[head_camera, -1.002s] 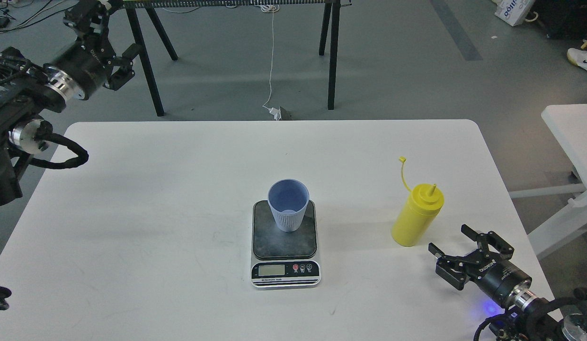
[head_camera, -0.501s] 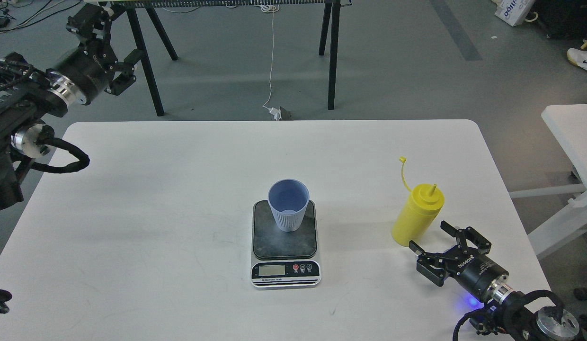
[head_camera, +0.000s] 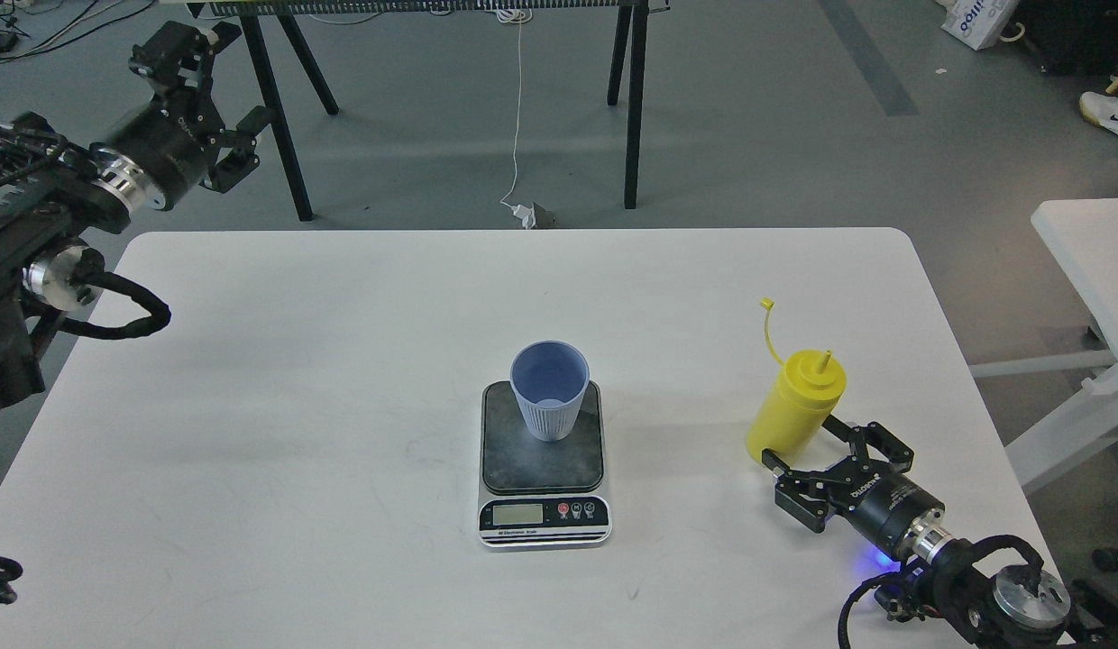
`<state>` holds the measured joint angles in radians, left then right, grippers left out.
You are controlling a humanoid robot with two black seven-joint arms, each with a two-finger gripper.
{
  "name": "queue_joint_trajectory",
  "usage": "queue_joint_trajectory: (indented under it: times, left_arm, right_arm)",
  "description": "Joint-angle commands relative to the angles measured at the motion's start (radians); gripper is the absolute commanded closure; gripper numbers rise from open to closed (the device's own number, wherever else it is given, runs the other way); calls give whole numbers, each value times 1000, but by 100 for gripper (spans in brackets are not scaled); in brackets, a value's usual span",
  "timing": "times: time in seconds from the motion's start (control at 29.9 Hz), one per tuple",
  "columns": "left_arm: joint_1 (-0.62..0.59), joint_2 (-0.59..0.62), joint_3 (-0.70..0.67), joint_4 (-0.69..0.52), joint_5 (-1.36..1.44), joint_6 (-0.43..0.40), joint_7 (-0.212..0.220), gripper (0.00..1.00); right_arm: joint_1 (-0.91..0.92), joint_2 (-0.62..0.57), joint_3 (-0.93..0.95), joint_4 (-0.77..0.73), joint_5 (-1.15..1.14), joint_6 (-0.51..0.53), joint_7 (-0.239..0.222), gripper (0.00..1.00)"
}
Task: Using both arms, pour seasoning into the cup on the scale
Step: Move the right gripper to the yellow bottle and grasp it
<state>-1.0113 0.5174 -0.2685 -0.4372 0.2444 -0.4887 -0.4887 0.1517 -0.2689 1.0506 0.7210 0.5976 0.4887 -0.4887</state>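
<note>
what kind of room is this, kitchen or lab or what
Most likely a robotics lab or workshop, not a kitchen: a bare grey floor, a black trestle bench with a white cable trailing down, and a plain white table.

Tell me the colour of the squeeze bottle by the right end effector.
Yellow all over, nozzle and cap strap included: the squeeze bottle shows clearly in the head view.

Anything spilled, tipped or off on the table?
Nothing stands out. The cup stands upright on the scale, the seasoning bottle is upright with its cap off on its strap, and the table shows no spill.
</note>
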Motion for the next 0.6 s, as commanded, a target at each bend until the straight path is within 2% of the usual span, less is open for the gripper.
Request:
queue_joint_trajectory:
  times: [0.0,0.23,0.37,0.4,0.43,0.5,0.53,0.57]
  left_arm:
    - [0,0,-2,0,0,0,0,0]
    - [2,0,0,0,1,0,0,0]
    - [11,0,0,0,1,0,0,0]
    - [11,0,0,0,1,0,0,0]
    - [11,0,0,0,1,0,0,0]
    - [11,1,0,0,1,0,0,0]
    - [13,1,0,0,1,0,0,0]
    - [13,1,0,0,1,0,0,0]
  right_arm:
    - [23,14,0,-23,-10,0,0,1]
    - [51,40,-1,-34,-24,0,0,2]
    - [52,45,-1,-32,-41,0,0,8]
    - [51,45,-1,-29,-41,0,0,14]
    - [48,45,-1,-22,-41,0,0,24]
    - [46,46,-1,-17,-42,0,0,59]
    - [46,46,-1,-17,-42,0,0,73]
    - [46,45,-1,-15,-42,0,0,79]
